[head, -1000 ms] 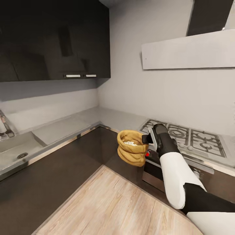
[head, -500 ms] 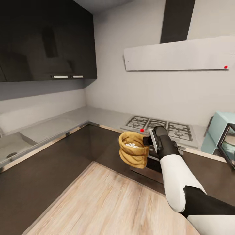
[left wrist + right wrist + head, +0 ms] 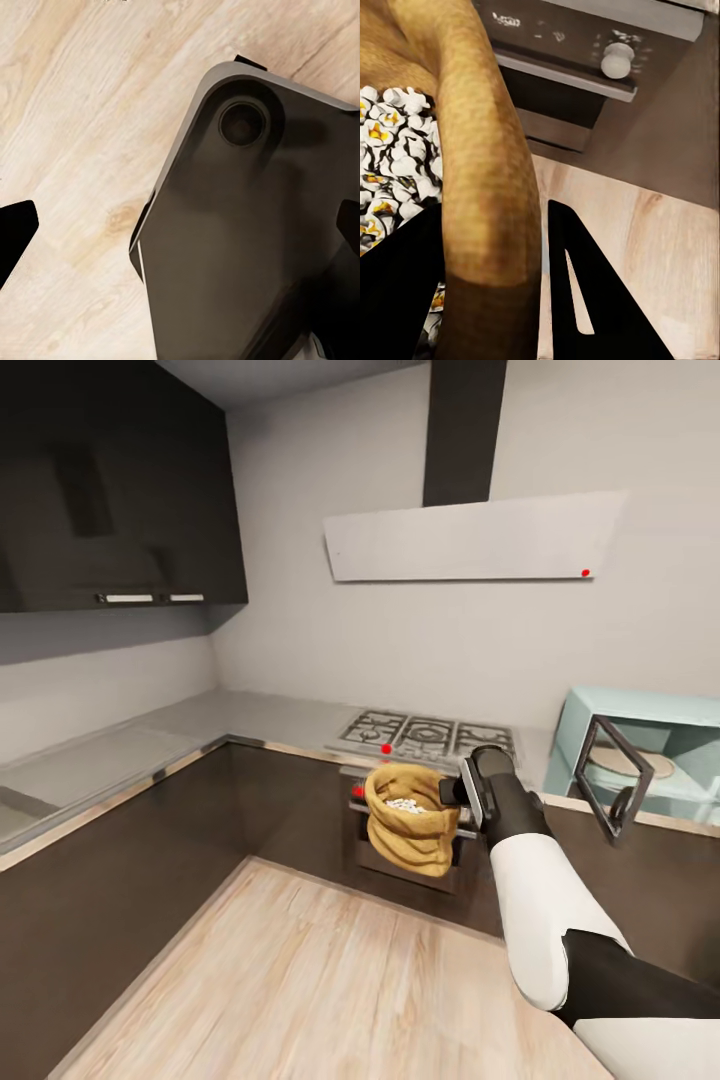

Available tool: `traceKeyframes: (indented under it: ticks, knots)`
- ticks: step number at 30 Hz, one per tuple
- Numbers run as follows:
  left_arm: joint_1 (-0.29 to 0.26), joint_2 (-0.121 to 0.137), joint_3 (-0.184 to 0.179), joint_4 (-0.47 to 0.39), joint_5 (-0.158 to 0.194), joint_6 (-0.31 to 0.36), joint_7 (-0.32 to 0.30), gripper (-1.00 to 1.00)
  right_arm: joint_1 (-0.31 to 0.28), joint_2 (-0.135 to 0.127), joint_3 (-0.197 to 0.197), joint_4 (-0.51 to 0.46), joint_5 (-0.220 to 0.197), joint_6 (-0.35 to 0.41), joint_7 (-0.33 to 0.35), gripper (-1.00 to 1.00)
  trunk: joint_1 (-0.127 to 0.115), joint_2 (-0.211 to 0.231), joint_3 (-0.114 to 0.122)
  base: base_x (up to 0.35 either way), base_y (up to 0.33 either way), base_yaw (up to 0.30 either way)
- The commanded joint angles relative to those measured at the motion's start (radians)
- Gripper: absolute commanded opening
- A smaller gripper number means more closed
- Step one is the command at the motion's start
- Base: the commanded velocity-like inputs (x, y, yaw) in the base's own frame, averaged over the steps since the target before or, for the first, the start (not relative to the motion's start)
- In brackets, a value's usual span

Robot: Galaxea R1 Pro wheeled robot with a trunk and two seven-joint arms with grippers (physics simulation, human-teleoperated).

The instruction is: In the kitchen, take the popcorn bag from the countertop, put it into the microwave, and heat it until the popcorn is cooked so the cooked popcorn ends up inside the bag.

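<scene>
The right gripper (image 3: 455, 792) is clenched on the rolled rim of the popcorn bag (image 3: 410, 830), which hangs in the air over the floor, before the black oven (image 3: 400, 845). The bag stands upright, mouth up, popcorn (image 3: 394, 161) inside. A fast swing toward the open microwave (image 3: 650, 760) could, I think, spill kernels or slip the rim.

Right arm (image 3: 540, 900): fat white shell in middle, smooth and rounded. Black band lower down, then more white at bottom corner. Wrist part black, tube-shaped, with thin grey-white plate on side. Right gripper (image 3: 487, 300): two flat black fingers, one pointed with thin slit. Base (image 3: 255, 225): dark grey, rounded corners, round hole near one corner.
</scene>
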Motion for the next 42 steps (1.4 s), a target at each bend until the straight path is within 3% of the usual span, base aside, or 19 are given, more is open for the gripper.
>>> traceKeyframes:
  ticks: [1, 27, 39, 42]
  knots:
    - [0.000, 0.000, 0.004, -0.002, 0.002, -0.003, 0.002, 1.00, -0.001, 0.002, -0.004, -0.001, 0.005, 0.002, 0.003, -1.00, 0.000, -0.001, -0.001, -0.144, 0.000, -0.282]
    - [0.000, 0.000, 0.003, -0.002, 0.002, -0.002, 0.002, 1.00, -0.001, 0.002, -0.004, -0.001, 0.004, 0.002, 0.004, -1.00, 0.000, -0.001, 0.013, -0.079, 0.000, -0.282]
    - [0.000, 0.000, 0.003, -0.002, 0.002, -0.003, 0.002, 1.00, -0.001, -0.014, -0.004, -0.002, 0.005, 0.002, 0.005, -1.00, 0.000, -0.001, 0.019, 0.000, 0.000, -0.282]
    - [0.000, 0.000, 0.003, -0.002, 0.002, -0.002, 0.002, 1.00, -0.001, -0.044, -0.002, -0.002, 0.005, 0.002, 0.006, -1.00, 0.000, -0.001, 0.021, 0.000, 0.000, -0.282]
